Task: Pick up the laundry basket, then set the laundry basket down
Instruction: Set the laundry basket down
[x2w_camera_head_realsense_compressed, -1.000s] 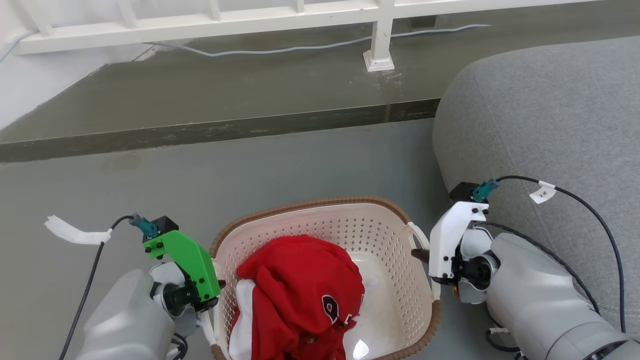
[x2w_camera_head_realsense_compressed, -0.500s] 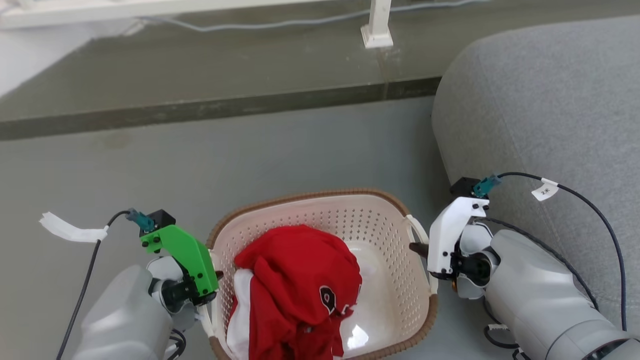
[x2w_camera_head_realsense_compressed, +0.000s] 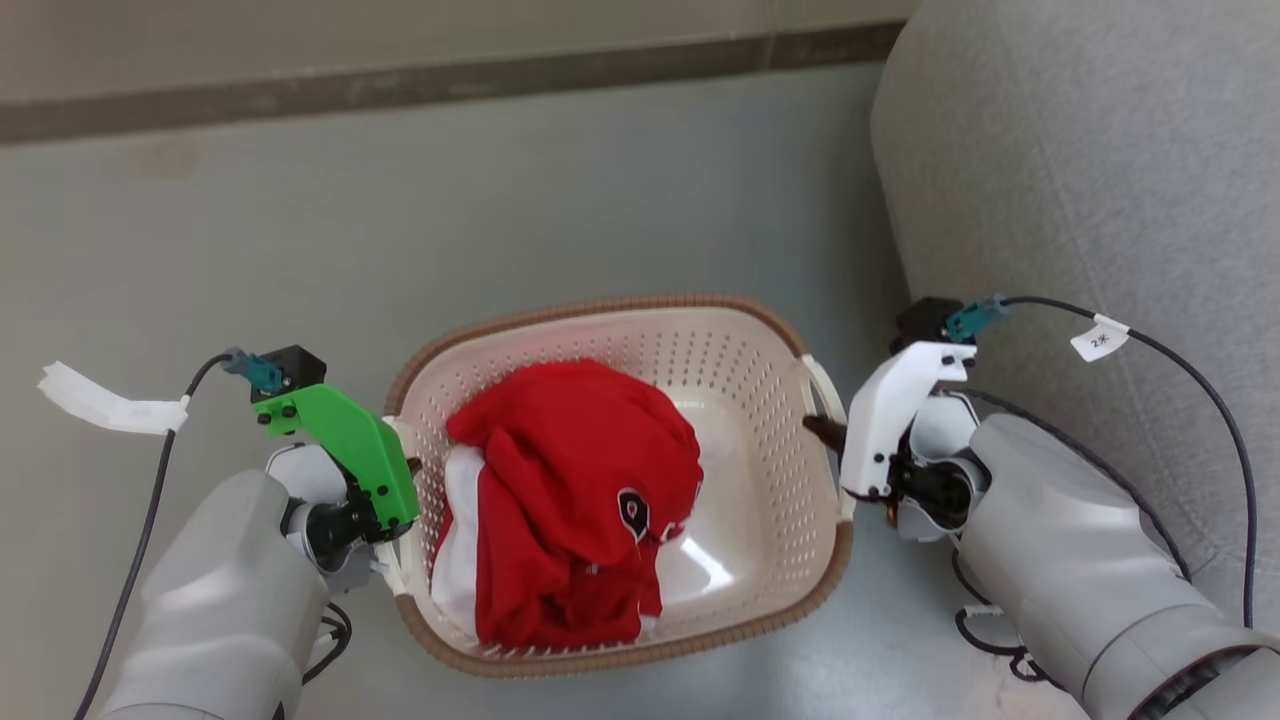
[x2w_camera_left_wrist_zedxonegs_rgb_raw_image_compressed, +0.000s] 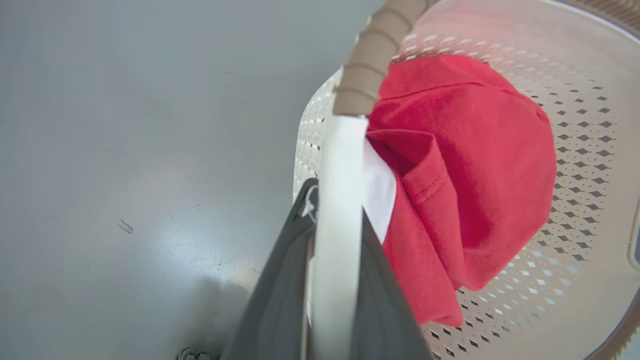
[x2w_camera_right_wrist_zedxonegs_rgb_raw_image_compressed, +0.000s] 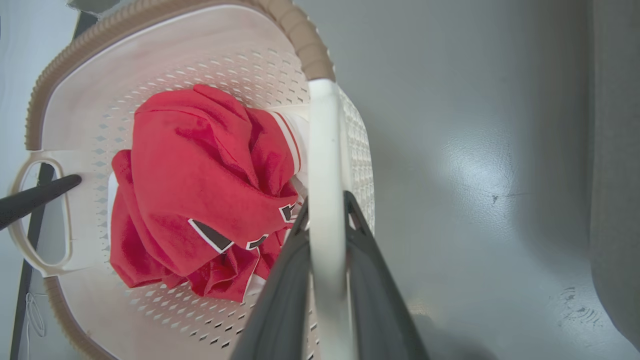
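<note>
While my left gripper (x2w_camera_left_wrist_zedxonegs_rgb_raw_image_compressed: 335, 210) and right gripper (x2w_camera_right_wrist_zedxonegs_rgb_raw_image_compressed: 326, 205) each pinch a white handle (x2w_camera_left_wrist_zedxonegs_rgb_raw_image_compressed: 339, 160), the laundry basket (x2w_camera_head_realsense_compressed: 765, 470) hangs between them, just off the floor (x2w_camera_head_realsense_compressed: 600, 180) I reckon, so only the set-down's left.

In the head view the left tool (x2w_camera_left_wrist_zedxonegs_rgb_raw_image_compressed: 336, 210) lies hidden behind its green mount (x2w_camera_head_realsense_compressed: 345, 450), and the right tool (x2w_camera_head_realsense_compressed: 822, 430) shows only a dark tip past its white mount (x2w_camera_head_realsense_compressed: 890, 420), so neither grip can be judged there. The red garment (x2w_camera_head_realsense_compressed: 570, 480) covers much of the laundry basket (x2w_camera_head_realsense_compressed: 600, 305) floor and most of a white cloth (x2w_camera_head_realsense_compressed: 455, 545) beneath it (its badge (x2w_camera_head_realsense_compressed: 632, 510) is too crumpled to read). In each wrist view the handle (x2w_camera_left_wrist_zedxonegs_rgb_raw_image_compressed: 337, 260) between the fingers (x2w_camera_left_wrist_zedxonegs_rgb_raw_image_compressed: 280, 300) is a blurred pale bar running off the bottom edge.
</note>
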